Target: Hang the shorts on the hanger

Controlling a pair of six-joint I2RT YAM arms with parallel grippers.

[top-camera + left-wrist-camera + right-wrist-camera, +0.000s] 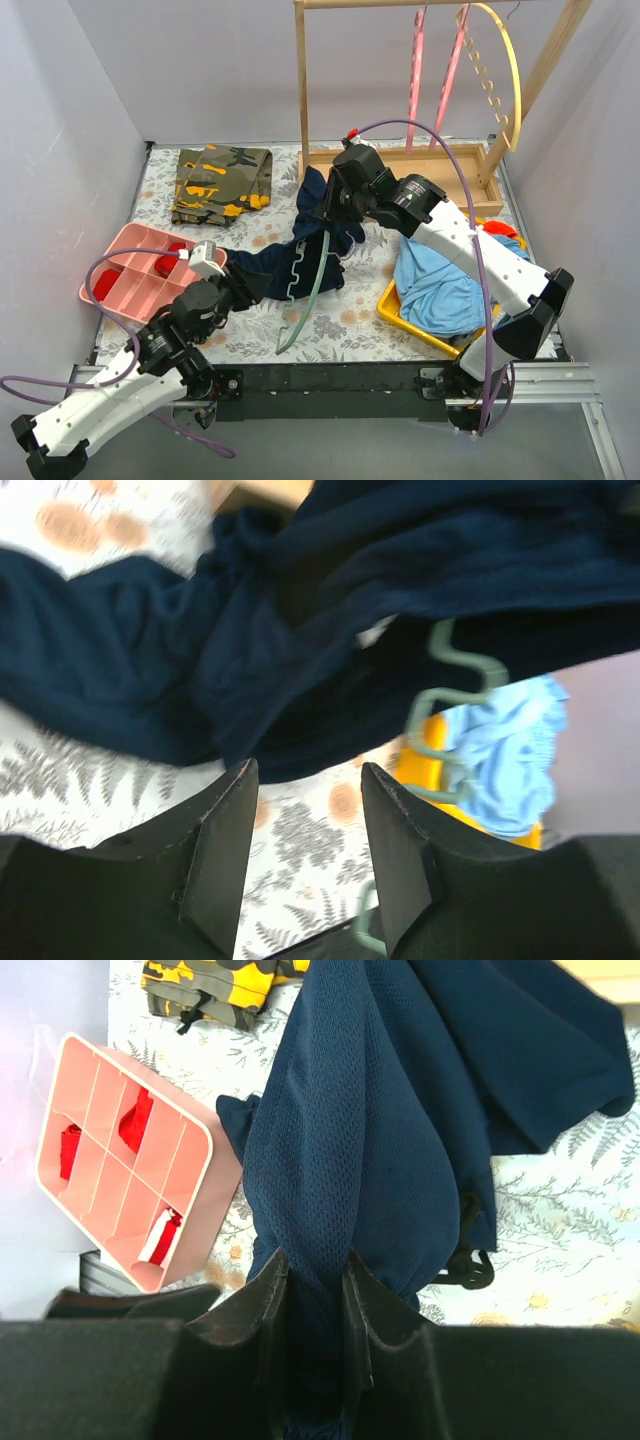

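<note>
The navy shorts hang bunched from my right gripper, which is shut on the fabric and holds it above the table. In the right wrist view the mesh cloth is pinched between the fingers of that gripper, and the dark drawstring dangles at the right. The pale green hanger slants down under the shorts to the table's front; its notched arm shows in the left wrist view. My left gripper is open and empty just short of the shorts' lower left edge.
A pink compartment tray with red items lies at the left. A camouflage garment lies at the back left. A light blue garment lies on a yellow tray at the right. A wooden rack carries pink hangers and a yellow hanger.
</note>
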